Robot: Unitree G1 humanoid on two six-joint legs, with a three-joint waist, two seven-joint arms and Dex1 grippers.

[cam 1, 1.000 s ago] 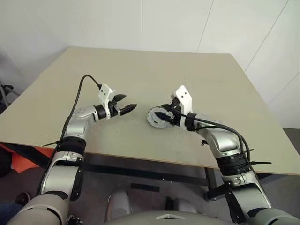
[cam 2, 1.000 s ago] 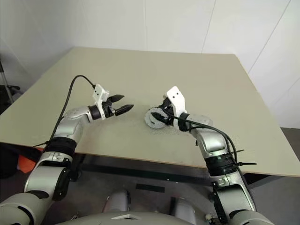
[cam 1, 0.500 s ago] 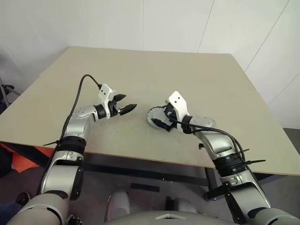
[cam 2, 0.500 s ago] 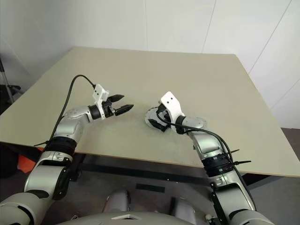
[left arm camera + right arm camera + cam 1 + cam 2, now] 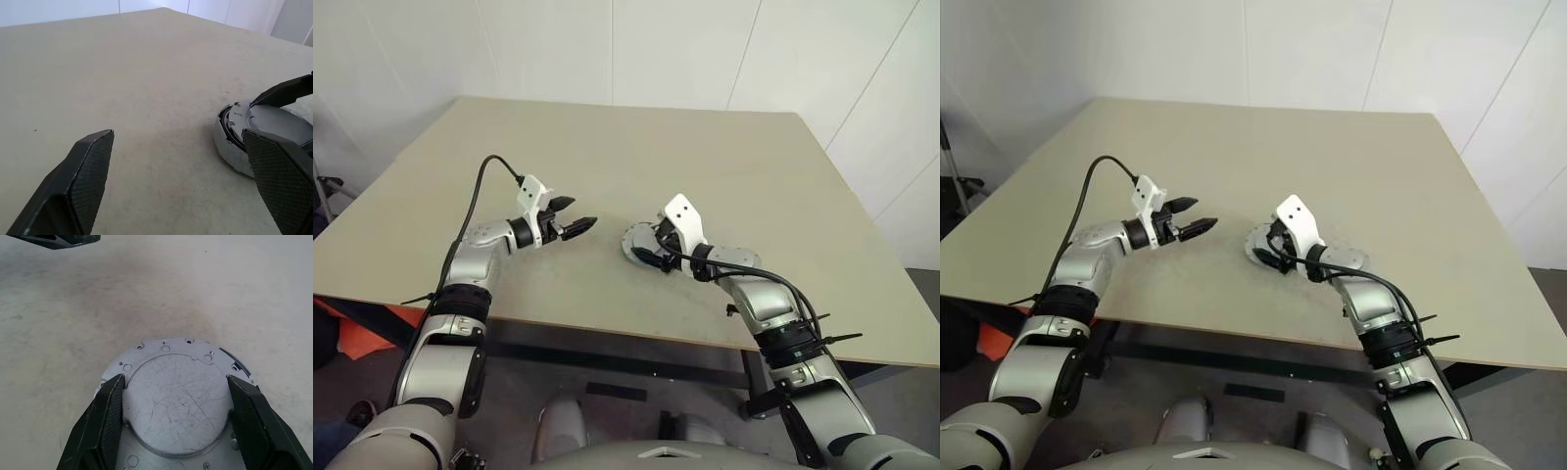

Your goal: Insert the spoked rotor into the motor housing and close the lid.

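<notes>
The lid (image 5: 176,401), a round pale silvery disc with a raised, scratched centre, lies flat on the table (image 5: 607,147) in front of me. Under its edge a dark gap and a pale round wall show, the motor housing (image 5: 227,147). The spoked rotor is hidden. My right gripper (image 5: 175,379) reaches over the lid from the right. Its pads press the two sides of the raised centre, so it is shut on the lid. My left gripper (image 5: 579,213) hovers open a short way to the lid's left, pointing at it, with nothing between its fingers (image 5: 93,161).
The table's near edge (image 5: 607,328) runs just below both arms. Bare tabletop stretches behind and to both sides of the lid. White wall panels stand beyond the far edge. An orange thing (image 5: 357,333) lies on the floor at lower left.
My right gripper sank a little and tipped the lid from a tilted pose down flat. The left arm kept still.
</notes>
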